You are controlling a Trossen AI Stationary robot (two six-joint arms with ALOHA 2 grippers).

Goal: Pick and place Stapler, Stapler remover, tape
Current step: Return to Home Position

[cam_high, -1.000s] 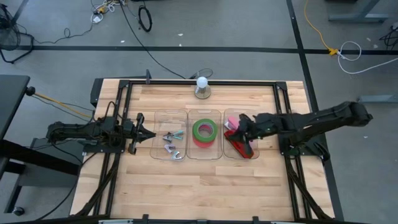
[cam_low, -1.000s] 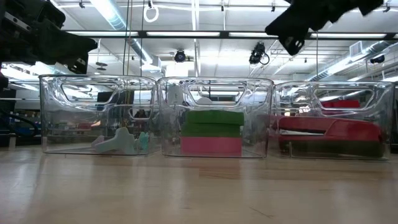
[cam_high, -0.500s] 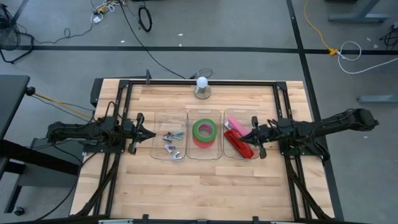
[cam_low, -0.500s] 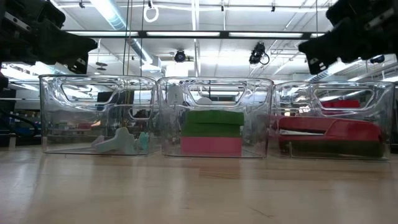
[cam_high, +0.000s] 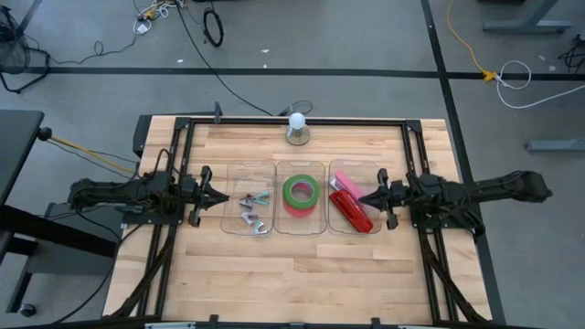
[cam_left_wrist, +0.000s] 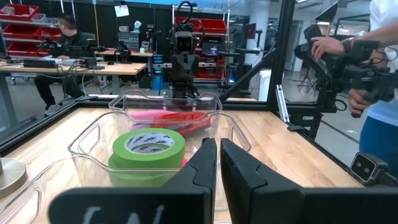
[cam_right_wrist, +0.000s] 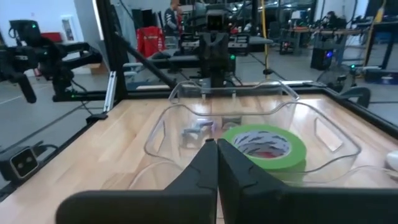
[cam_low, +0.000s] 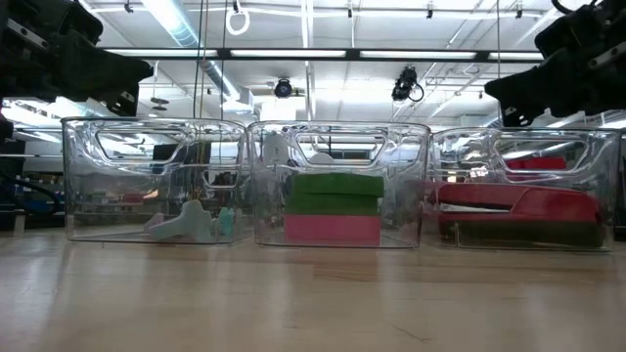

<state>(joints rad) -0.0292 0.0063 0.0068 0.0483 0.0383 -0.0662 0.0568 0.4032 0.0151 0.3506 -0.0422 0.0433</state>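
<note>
While both arms lie outstretched at the counter's [cam_high: 302, 274] sides, the left jaws and the right jaws are each pressed together. The tape [cam_high: 300, 193] sits in the middle bin [cam_high: 301, 228]. The red stapler [cam_high: 352, 212] and pink stapler [cam_high: 345, 181] share the right bin [cam_high: 354, 164]. What look like staple removers [cam_high: 253, 212] lie in the left bin [cam_high: 249, 165].

In the left bin [cam_high: 230, 170], small grey pieces [cam_high: 253, 212] too small for naming.

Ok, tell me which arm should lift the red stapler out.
Probably right. The right gripper hovers over the right bin's edge, beside the red stapler; the left gripper waits beyond the left bin.
</note>
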